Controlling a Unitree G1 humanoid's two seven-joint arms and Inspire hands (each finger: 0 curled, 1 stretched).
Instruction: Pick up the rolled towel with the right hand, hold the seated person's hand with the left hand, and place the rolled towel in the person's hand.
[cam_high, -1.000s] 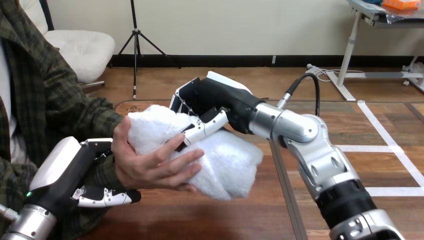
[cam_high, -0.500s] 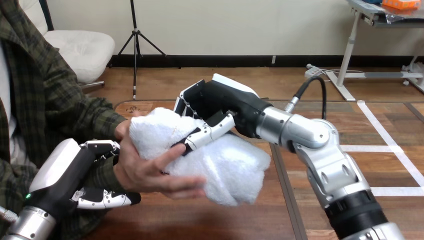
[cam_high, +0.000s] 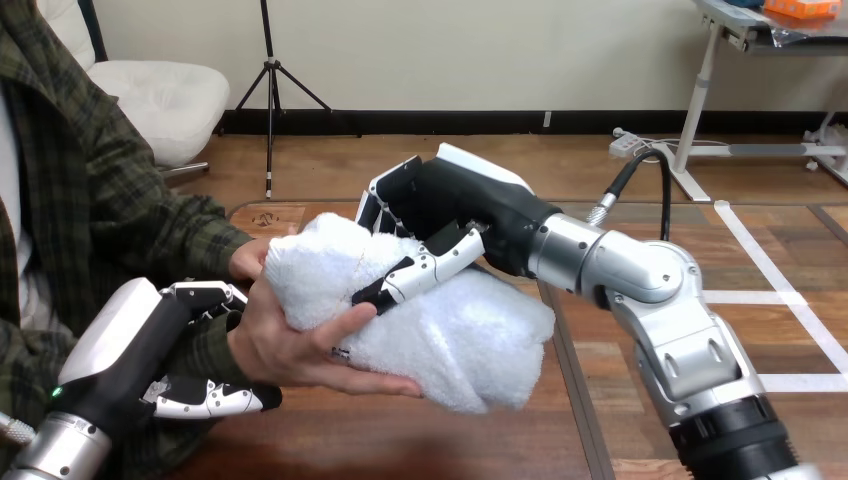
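Observation:
A white rolled towel (cam_high: 440, 330) lies in the person's hand (cam_high: 300, 350) left of the middle, above the wooden table (cam_high: 560, 420). The person's forefinger lies over the towel's near side. My right hand (cam_high: 450, 215) is at the towel's far top, its thumb stretched along the towel and its fingers curled behind it. My left hand (cam_high: 150, 350) sits under the person's wrist, fingers curled round it from below and from the far side.
The table's right edge (cam_high: 565, 340) runs just right of the towel. The person's sleeve (cam_high: 150, 230) crosses the left side of the view.
My right hand and arm have drifted a little to the right, and the towel with them. The person's fingers have slid lower under the towel. My left hand has stayed put.

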